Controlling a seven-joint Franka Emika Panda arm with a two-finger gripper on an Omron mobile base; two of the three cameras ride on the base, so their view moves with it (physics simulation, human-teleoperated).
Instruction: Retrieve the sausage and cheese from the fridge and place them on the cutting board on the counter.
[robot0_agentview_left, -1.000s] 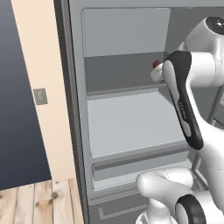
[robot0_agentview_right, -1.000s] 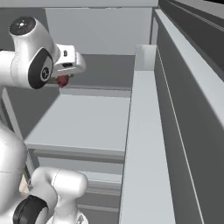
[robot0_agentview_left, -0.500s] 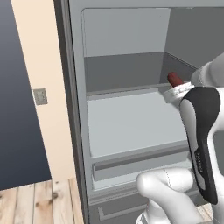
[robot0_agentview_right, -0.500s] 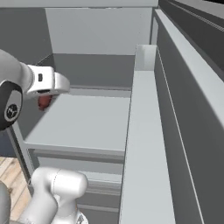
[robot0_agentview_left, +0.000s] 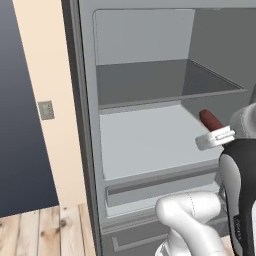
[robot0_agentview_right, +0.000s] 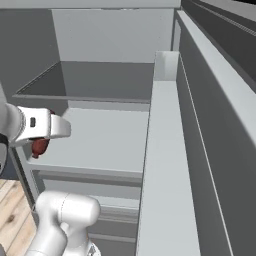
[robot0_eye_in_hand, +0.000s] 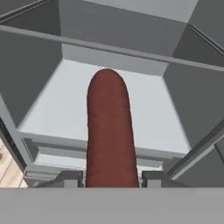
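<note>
Sausage (robot0_eye_in_hand: 109, 131) sits lengthwise between the gripper (robot0_eye_in_hand: 109, 178) fingers, clamped at its near end, far end pointing into the fridge (robot0_agentview_left: 145, 85). From the left base camera its red-brown tip (robot0_agentview_left: 211, 119) pokes out above the white hand, at the right front edge of the middle shelf (robot0_agentview_left: 150, 140). From the right base camera only a dark red bit (robot0_agentview_right: 40, 146) shows under the hand, at the left front of that shelf.

Step in hand, as I judge it: carrying the sausage out of the fridge toward the cutting board. To do it well:
- grip is at one end only, so the long free end can lever; keep wrist turns slow.
- back straight out along the sausage's axis, tip clear of the shelf lip and the shelf above (robot0_agentview_left: 165, 82).
- mind the open door (robot0_agentview_right: 200, 150) close on the right; swing only once past its edge.

Surface: middle shelf pale grey, flat, bare where visible. Upper shelf darker, bare too. Cheese not spotted on either. Drawer front (robot0_agentview_left: 160, 185) below the shelf.

Room: peach wall (robot0_agentview_left: 50, 75) left of the fridge with a small grey switch plate (robot0_agentview_left: 46, 110); dark panel (robot0_agentview_left: 15, 100) at far left; wooden plank floor (robot0_agentview_left: 40, 230) below.
</note>
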